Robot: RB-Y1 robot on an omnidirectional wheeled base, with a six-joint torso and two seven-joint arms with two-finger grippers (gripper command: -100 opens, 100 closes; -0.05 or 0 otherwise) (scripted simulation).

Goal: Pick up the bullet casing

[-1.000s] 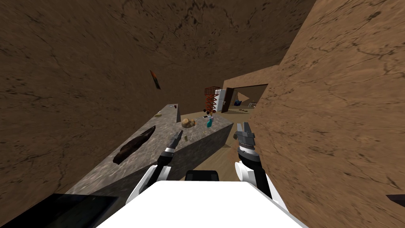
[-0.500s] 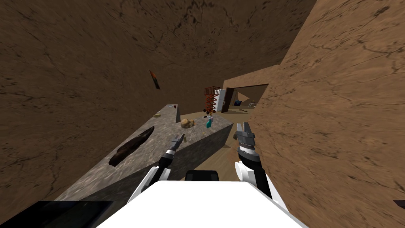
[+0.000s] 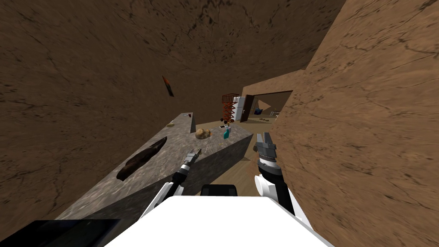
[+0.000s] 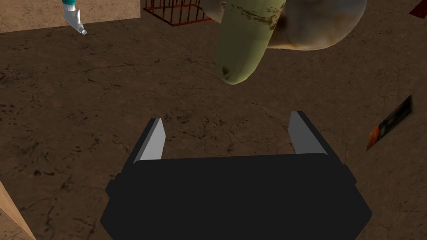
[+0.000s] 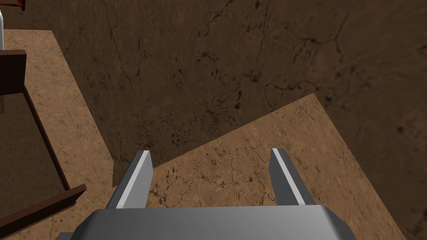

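Note:
The bullet casing (image 4: 244,41) is an olive-green cylinder with a rounded, stained end, seen in the left wrist view. It lies just ahead of my left gripper (image 4: 227,117), slightly off the midline between the fingers, which stand open and apart from it. Behind the casing sits a tan lumpy object (image 4: 317,25). In the head view my left gripper (image 3: 195,152) hovers over the grey stone counter (image 3: 171,146), short of the tan lump (image 3: 203,134). My right gripper (image 3: 264,138) is held beside the counter's end, open and empty (image 5: 210,152).
A long dark object (image 3: 141,158) lies on the counter to the left. A teal bottle (image 3: 226,133) stands near the far corner. Brown walls close in on both sides. A red scissor-like stand (image 3: 228,107) and a doorway (image 3: 268,105) lie beyond.
My left gripper has edged slightly right and nearer along the counter, and its two fingers now show apart. The right arm has not moved.

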